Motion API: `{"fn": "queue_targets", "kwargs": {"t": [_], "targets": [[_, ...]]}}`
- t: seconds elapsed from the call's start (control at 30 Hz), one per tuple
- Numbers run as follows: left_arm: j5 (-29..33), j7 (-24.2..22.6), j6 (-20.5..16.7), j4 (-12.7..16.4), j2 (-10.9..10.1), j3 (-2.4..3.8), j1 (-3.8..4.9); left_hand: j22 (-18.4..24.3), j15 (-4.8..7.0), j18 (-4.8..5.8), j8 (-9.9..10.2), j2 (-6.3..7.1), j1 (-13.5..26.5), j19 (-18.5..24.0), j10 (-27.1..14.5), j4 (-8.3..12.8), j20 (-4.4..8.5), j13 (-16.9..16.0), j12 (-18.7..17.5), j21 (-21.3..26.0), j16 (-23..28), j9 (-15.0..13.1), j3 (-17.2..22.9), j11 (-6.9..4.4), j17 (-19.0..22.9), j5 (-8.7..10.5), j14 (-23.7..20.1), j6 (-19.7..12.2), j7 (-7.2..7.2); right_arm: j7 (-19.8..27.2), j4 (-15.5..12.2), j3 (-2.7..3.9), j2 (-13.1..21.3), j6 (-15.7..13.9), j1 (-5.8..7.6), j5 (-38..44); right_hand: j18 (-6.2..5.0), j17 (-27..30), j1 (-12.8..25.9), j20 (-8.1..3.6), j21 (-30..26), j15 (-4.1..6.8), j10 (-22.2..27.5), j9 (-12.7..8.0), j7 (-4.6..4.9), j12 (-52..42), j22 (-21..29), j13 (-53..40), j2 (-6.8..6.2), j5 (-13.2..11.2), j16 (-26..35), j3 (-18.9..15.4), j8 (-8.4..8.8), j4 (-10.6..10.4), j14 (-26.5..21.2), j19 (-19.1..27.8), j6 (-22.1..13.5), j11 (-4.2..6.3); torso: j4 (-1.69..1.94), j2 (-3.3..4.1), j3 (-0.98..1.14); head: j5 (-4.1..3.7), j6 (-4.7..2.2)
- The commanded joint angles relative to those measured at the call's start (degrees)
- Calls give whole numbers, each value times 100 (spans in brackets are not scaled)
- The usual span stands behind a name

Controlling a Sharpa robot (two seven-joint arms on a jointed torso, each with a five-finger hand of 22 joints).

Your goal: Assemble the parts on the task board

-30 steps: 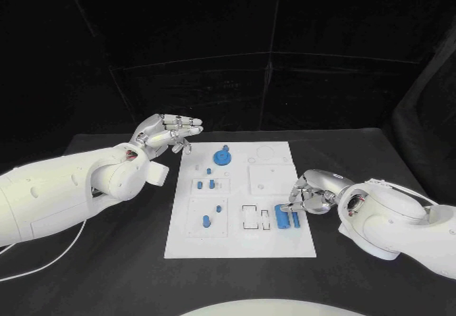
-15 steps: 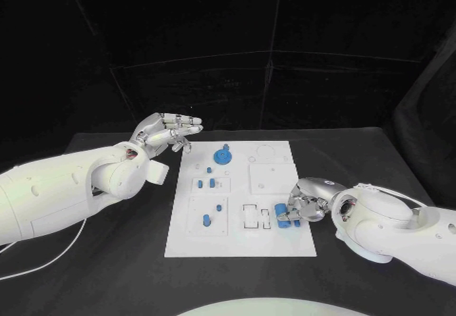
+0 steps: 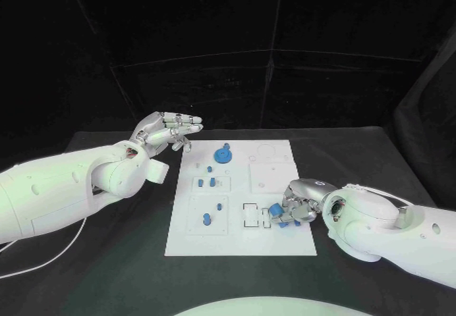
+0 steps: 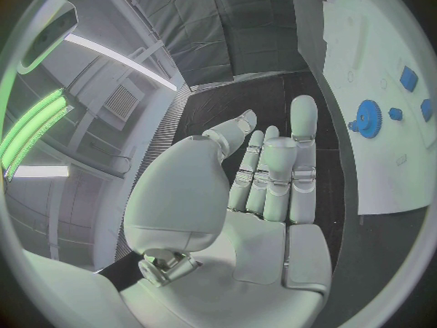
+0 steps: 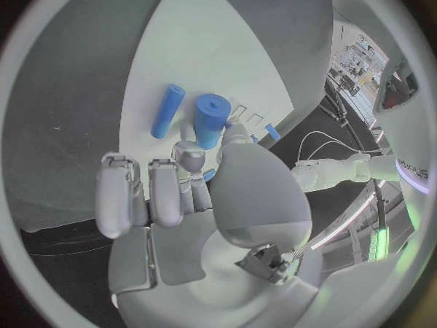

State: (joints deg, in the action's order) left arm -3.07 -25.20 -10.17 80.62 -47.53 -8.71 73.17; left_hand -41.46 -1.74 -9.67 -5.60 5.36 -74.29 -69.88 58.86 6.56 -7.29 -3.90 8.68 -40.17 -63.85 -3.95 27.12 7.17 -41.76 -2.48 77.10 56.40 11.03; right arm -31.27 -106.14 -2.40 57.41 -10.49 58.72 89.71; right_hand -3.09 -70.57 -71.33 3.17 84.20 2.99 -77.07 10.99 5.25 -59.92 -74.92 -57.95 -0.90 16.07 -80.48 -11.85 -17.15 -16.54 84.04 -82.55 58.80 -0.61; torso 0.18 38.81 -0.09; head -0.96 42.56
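On the black bench [image 3: 114,243], we are judging the assembly as partly done: the round blue gear [image 3: 223,155] and several small blue pieces are already sitting on the white task board [image 3: 238,243]. Our right hand [image 3: 296,205] is closing on a thick blue cylinder [image 5: 208,121] near the board's right edge, beside a slimmer blue peg [image 5: 167,110] still lying loose. Against one second ago, this hand is reaching further in over the board. Our left hand [image 3: 167,133] is hovering empty, fingers apart.

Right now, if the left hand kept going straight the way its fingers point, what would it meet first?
Probably nothing on the board: the left hand is raised beside the far left corner of the task board, its fingers pointing across above that end. The blue gear seems lower, though depth is unclear.
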Motion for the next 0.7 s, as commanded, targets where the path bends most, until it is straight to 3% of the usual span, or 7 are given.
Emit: {"fn": "queue_targets", "kwargs": {"t": [0.03,0.2,0.3,0.4,0.47,0.57,0.7], "targets": [[19,-20,54,9,-6,5,9,6,9,-82,-12,-27,45,29,-34,-4,8,7,39,33,0,8,-16,0,8,-34,-39,9,5,-87,17,-13,3,-211,-16,118,67,-59,-121,-12,53,54,-41,54,-53,-54,-543,-80,180,217,-55,60,-69,31,287,-71,41,36,0,-8,-5,-19,8],[19,-13,61,14,-13,5,9,6,9,-82,-12,-27,45,29,-34,-4,8,7,39,33,0,8,-16,0,8,-34,-39,9,5,-126,-9,-13,32,-474,-20,58,83,-180,-284,-35,91,81,-80,133,-90,-75,-611,-161,296,495,-114,94,-134,62,304,-118,116,71,-2,-16,-6,-27,-2],[19,-11,64,17,-17,5,9,6,9,-82,-12,-27,45,29,-34,-4,8,7,39,33,0,8,-16,0,8,-34,-39,9,5,-128,-106,-12,101,-801,-21,-54,102,-272,-373,-60,135,110,-136,194,-135,-125,-690,-248,349,699,-161,112,-181,71,318,-173,209,109,2,-15,0,-35,-11],[19,-8,64,14,-19,4,9,6,9,-82,-12,-27,45,29,-34,-4,8,7,39,33,0,8,-16,0,8,-34,-39,9,5,-76,-254,-10,196,-1174,-20,-200,113,-318,-380,-71,160,122,-156,223,-151,-130,-734,-271,352,739,-183,98,-194,58,325,-204,248,123,-3,-17,4,-32,-24],[19,-6,67,13,-18,4,9,6,9,-82,-12,-27,45,29,-34,-4,8,7,39,33,0,8,-16,0,8,-34,-39,9,5,-23,-364,-9,242,-1380,-19,-313,116,-336,-375,-78,167,129,-168,239,-160,-132,-747,-285,358,756,-192,87,-200,45,328,-213,270,131,-2,-22,-5,-49,-32],[19,-8,69,14,-12,4,9,6,9,-82,-12,-27,45,29,-34,-4,8,7,39,33,0,8,-16,0,8,-34,-39,9,5,25,-481,-8,255,-1519,-18,-474,118,-347,-360,-84,171,134,-175,253,-165,-128,-754,-291,358,766,-198,71,-201,29,329,-218,283,136,6,-19,-13,-57,-41],[19,-9,71,18,-5,4,9,6,9,-82,-12,-27,45,29,-34,-4,8,7,39,33,0,8,-16,0,8,-34,-39,9,5,43,-532,-7,169,-1487,-17,-709,118,-353,-306,-92,173,139,-186,277,-167,-115,-757,-300,354,766,-201,28,-193,2,328,-219,291,139,15,-16,-12,-55,-46]]}}
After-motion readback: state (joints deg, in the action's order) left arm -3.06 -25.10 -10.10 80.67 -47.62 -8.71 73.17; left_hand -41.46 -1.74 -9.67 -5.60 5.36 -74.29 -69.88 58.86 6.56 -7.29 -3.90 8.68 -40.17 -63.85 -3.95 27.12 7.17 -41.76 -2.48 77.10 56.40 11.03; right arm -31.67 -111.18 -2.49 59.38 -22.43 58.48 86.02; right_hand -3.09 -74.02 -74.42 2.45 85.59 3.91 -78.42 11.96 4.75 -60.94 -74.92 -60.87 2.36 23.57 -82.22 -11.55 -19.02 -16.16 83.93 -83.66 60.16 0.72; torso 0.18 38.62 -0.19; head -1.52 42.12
